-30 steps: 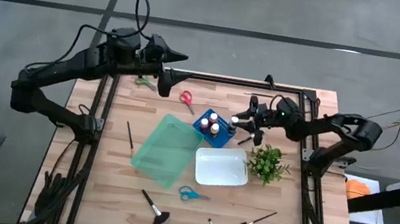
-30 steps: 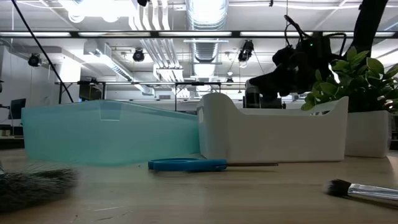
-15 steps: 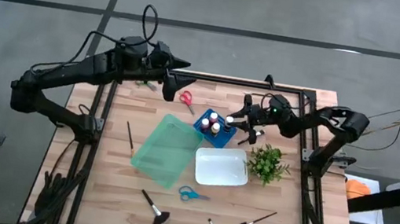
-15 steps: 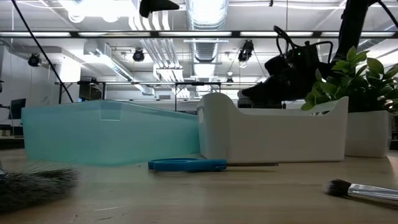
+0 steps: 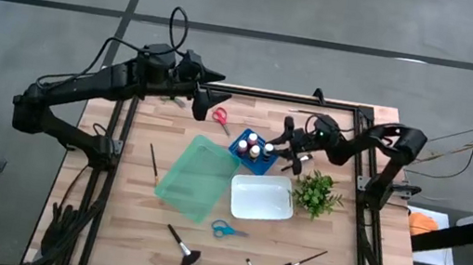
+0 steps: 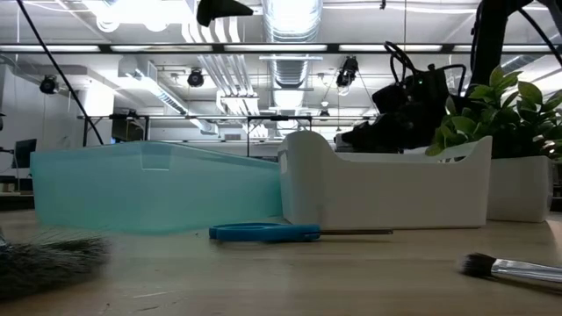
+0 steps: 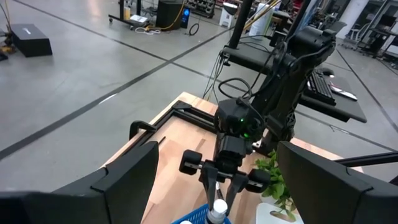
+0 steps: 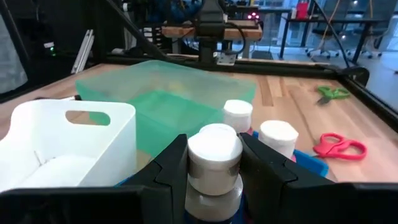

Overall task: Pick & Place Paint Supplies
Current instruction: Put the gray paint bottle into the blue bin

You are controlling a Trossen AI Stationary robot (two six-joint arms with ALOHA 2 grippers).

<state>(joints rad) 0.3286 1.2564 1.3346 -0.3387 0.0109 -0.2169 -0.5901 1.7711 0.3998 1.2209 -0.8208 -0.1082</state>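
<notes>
Since prior frame right end effector [image 5: 283, 148] has shifted slightly, fingers clamped on white-capped bottle [image 8: 215, 163] w/ blue tray [image 5: 244, 149] just below, left end effector [image 5: 207, 96] wide open above red scissors [image 5: 219, 116].

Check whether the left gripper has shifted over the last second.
Yes. In the high view the left gripper has shifted only slightly, and still hovers open near the red scissors.

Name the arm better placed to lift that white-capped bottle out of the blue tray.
Right. Its gripper is already clamped on the bottle; the left gripper hovers open near the far edge.
</notes>
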